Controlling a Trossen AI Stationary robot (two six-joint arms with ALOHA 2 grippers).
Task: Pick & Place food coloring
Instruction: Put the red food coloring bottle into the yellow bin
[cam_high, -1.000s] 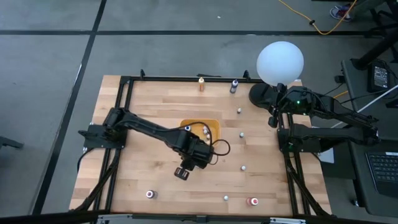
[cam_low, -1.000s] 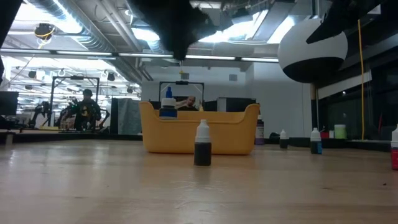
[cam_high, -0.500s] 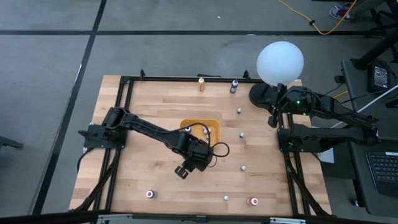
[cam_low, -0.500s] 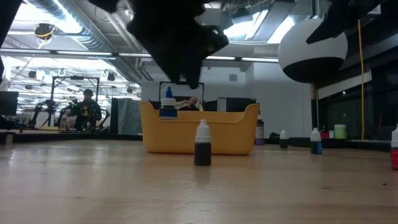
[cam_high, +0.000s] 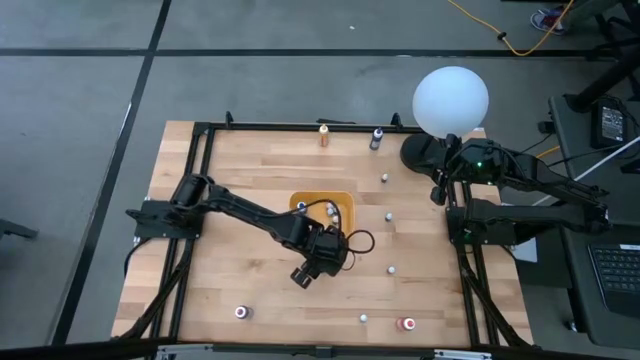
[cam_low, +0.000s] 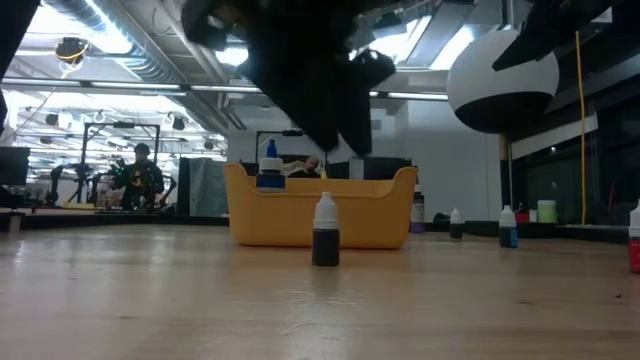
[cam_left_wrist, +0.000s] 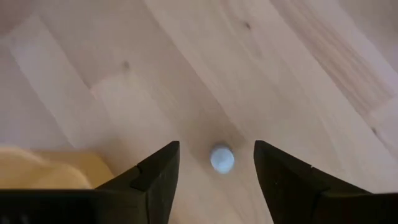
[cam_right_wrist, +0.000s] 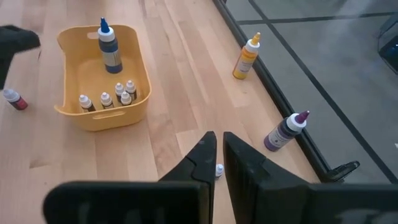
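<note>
A small food coloring bottle (cam_low: 325, 232) with a dark body and a white cap stands upright on the wooden table, in front of the orange-yellow tray (cam_low: 380, 215). My left gripper (cam_left_wrist: 216, 163) hangs open above it and points down. Its two fingers are still well above the white cap (cam_left_wrist: 222, 157) without touching it. In the high view the gripper (cam_high: 322, 256) hides this bottle. The tray (cam_right_wrist: 68, 74) holds a taller blue bottle (cam_right_wrist: 108, 48) and several small ones. My right gripper (cam_right_wrist: 216, 155) waits shut at the table's far right, beside the lamp.
Small bottles stand scattered right of the tray (cam_high: 388, 215), (cam_high: 392, 269) and along the near edge (cam_high: 240, 312), (cam_high: 363, 318), with a red one (cam_high: 407, 324). An orange bottle (cam_high: 324, 135) and a dark one (cam_high: 377, 138) stand at the far edge. A white globe lamp (cam_high: 451, 100) is far right.
My left gripper has moved toward the table's right edge and come down. It now hangs over the dark bottle in front of the tray. The bottle has stayed where it was.
</note>
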